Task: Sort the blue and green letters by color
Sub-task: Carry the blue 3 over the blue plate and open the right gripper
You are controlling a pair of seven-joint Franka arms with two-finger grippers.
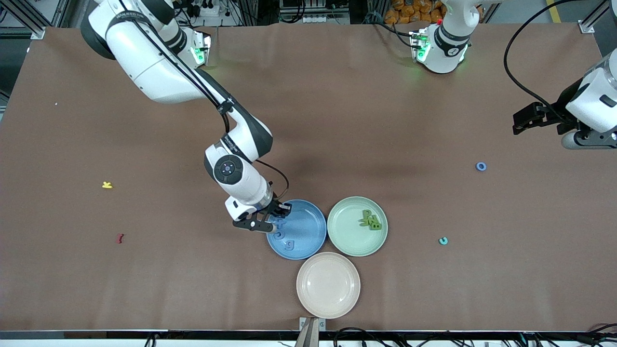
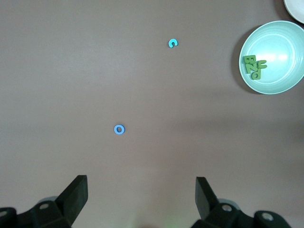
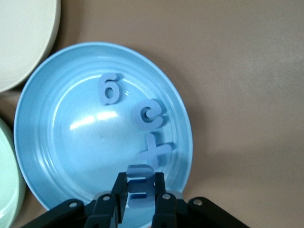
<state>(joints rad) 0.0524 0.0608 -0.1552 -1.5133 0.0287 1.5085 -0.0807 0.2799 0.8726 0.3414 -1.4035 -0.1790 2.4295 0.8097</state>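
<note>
Three plates [image 1: 328,285]; six blue letters [image 1: 481,166]

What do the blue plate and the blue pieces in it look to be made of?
Blue plate: probably glazed ceramic or hard plastic; glossy, with bright glare spots and concentric rings. Blue pieces: likely foam; matte, thick, with soft cut edges and no shine.

Right gripper [image 3: 141,195] covers the held blue letter's [image 3: 140,183] lower part

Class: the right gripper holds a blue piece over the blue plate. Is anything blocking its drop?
Nothing visible. The right gripper is shut on the blue piece above a bare edge of the blue plate.
</note>
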